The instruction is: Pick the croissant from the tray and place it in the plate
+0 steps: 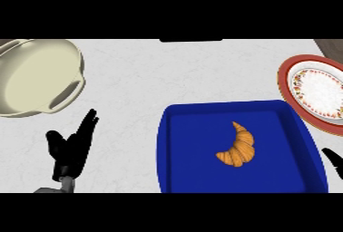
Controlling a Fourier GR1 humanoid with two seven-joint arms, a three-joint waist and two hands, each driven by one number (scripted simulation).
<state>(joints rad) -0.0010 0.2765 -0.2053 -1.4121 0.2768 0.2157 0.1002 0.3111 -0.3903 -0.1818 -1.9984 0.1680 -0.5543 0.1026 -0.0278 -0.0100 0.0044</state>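
**Croissant lies in the blue tray, both hands clear of it**

The croissant (238, 147) rests on the floor of the blue tray (164, 149), at about 4 o'clock from the middle of the head view. It is a golden crescent: its thin tip points toward 12 o'clock and its thick end curls down toward 7 o'clock. It touches none of the tray's walls.

The plate (288, 77) has a red rim and a flowered white centre. It sits at 2 o'clock, just beside the tray's far right corner, and the view's right edge cuts it off.

The left hand (69, 147) shows at 8 o'clock, well apart from the tray. Its fingers are straight and point toward 12 o'clock, the thumb stands off to the side, and it holds nothing.

Only a sliver of the right hand (333, 162) shows, at 4 o'clock by the tray's right wall. I cannot tell whether it is spread or closed.

A cream pot (33, 77) with a side handle stands at 10 o'clock on the pale marbled counter (167, 72).
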